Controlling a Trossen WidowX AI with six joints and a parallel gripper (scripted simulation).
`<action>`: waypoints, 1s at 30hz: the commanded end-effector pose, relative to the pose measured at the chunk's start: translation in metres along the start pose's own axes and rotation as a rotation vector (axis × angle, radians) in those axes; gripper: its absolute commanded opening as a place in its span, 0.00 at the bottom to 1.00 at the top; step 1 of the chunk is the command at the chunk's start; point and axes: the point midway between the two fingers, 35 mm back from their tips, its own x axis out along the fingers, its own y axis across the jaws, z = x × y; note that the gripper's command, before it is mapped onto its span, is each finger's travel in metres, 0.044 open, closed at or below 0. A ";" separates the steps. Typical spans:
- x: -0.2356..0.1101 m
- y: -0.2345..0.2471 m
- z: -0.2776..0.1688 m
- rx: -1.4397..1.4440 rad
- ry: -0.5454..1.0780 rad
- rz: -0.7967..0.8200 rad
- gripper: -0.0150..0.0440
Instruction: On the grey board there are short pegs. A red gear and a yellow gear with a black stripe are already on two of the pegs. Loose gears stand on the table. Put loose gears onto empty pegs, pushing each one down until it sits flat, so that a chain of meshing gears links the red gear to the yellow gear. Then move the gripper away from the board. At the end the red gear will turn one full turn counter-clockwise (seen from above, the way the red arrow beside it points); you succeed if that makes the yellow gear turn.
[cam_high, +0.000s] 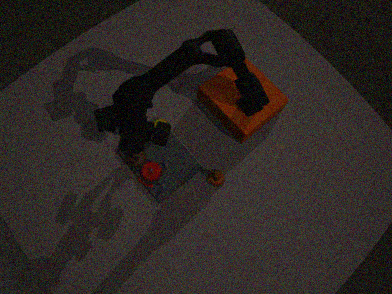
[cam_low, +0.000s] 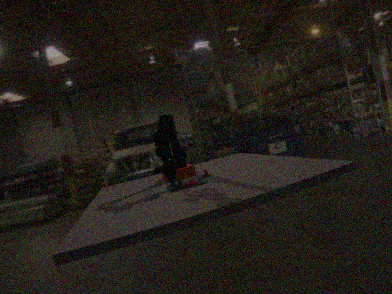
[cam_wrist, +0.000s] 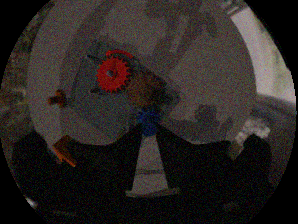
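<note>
My gripper (cam_high: 132, 150) (cam_wrist: 148, 125) is shut on a blue gear (cam_wrist: 148, 117), low over the far-left part of the grey board (cam_high: 176, 172) (cam_wrist: 98, 111). The red gear (cam_high: 149, 173) (cam_wrist: 113, 74) is on the board, with the red arrow (cam_wrist: 120, 52) beside it. A brown gear (cam_high: 138, 159) (cam_wrist: 144, 90) is on the board between the red gear and the blue gear; whether teeth mesh is too dark to tell. The yellow gear (cam_high: 162, 120) shows partly behind the gripper and is hidden in the wrist view. Whether the blue gear touches a peg is hidden.
A loose orange gear (cam_high: 215, 178) (cam_wrist: 58, 99) stands on the table just off the board's corner. A large orange block (cam_high: 220, 102) (cam_low: 185, 172) is under the arm's base end. The arm's dark shadows cross the pale table (cam_high: 300, 200) (cam_low: 150, 215).
</note>
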 end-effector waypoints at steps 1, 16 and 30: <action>0.001 0.000 -0.002 0.114 0.005 0.000 0.25; 0.003 0.001 -0.001 -0.157 0.004 0.001 0.25; 0.005 0.000 -0.001 -0.334 0.004 0.001 0.25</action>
